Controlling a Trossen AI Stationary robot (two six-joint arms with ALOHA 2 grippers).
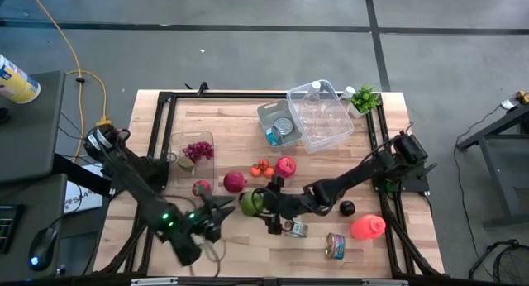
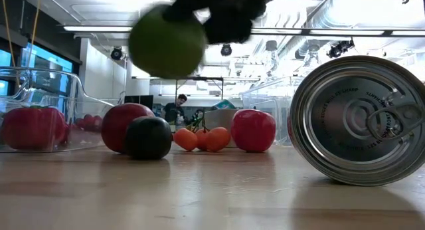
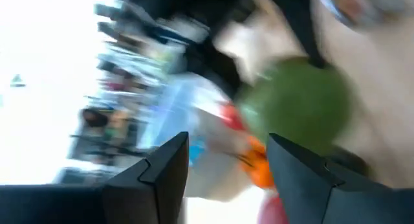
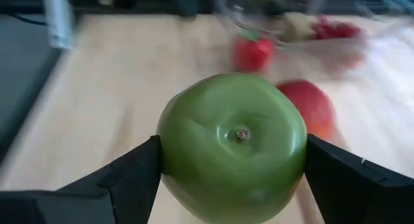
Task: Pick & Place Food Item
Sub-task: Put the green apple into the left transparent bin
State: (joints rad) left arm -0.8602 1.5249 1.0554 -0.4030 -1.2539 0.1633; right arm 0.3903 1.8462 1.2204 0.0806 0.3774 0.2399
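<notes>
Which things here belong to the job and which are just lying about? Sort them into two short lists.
In the job:
- green apple, lifted off the table
- right pincer, shut on the green apple
- left pincer, open, near the apple

Lying about:
- tin can on its side
- red apples
- small orange fruits
- clear bin

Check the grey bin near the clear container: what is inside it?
In the high view, the grey bin holds a round metal can and something blue beside it. Whatever lies beneath them is covered and cannot be seen.

Grey floor [image 1: 248, 54] with dark seams, yellow cable [image 1: 74, 50], ceiling strip lights [image 2: 119, 28]
</notes>
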